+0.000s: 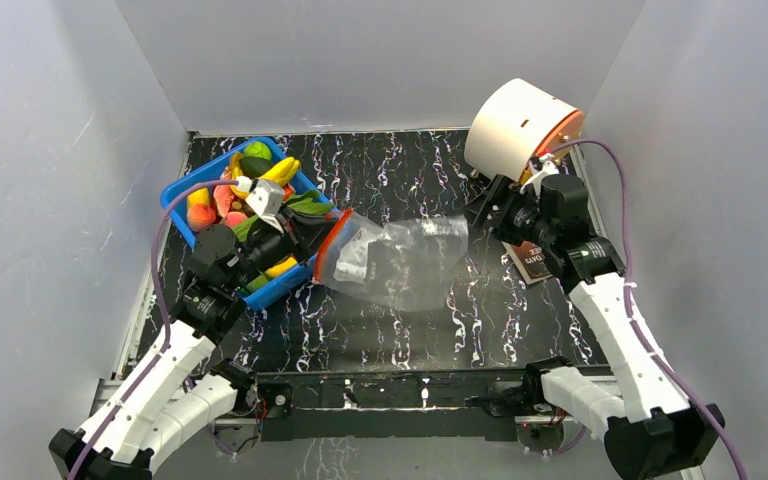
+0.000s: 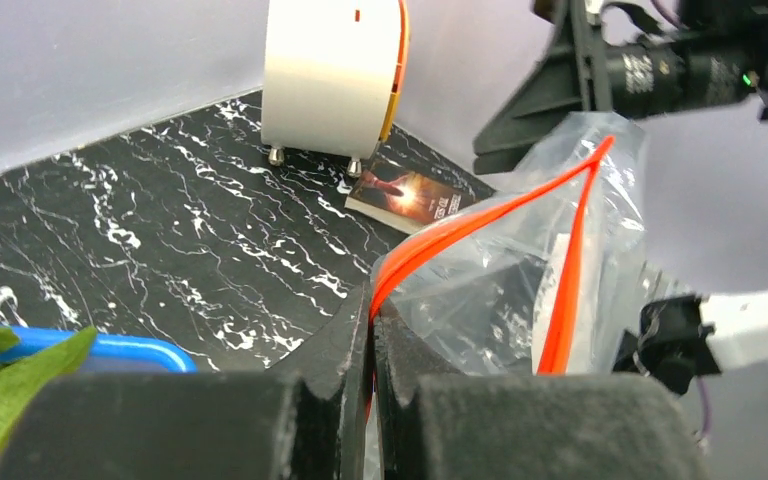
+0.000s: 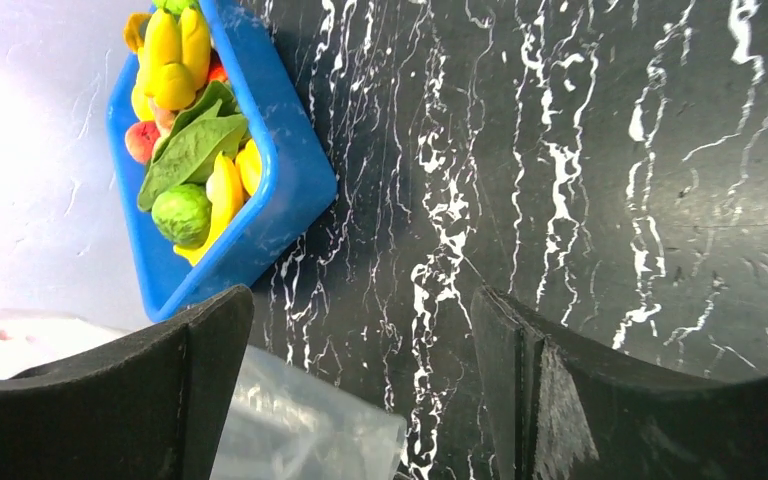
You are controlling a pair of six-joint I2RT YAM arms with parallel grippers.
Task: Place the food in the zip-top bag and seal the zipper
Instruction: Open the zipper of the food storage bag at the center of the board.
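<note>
The clear zip-top bag point(image 1: 400, 258) is held up over the middle of the table, its mouth toward the left. Its red-orange zipper point(image 1: 328, 243) gapes open. My left gripper point(image 2: 372, 318) is shut on one side of the zipper point(image 2: 480, 222) at the mouth's corner, beside the basket. My right gripper point(image 3: 360, 340) is open and empty, hovering at the bag's closed far end; a corner of the bag point(image 3: 300, 425) shows between its fingers. The food point(image 1: 260, 180), yellow bananas, green lettuce, a peach, lies in the blue basket point(image 1: 182, 192); it also shows in the right wrist view point(image 3: 195, 150).
A white cylinder with an orange rim point(image 1: 515, 125) stands at the back right. A small book point(image 1: 532, 262) lies under the right arm. White walls close the table on three sides.
</note>
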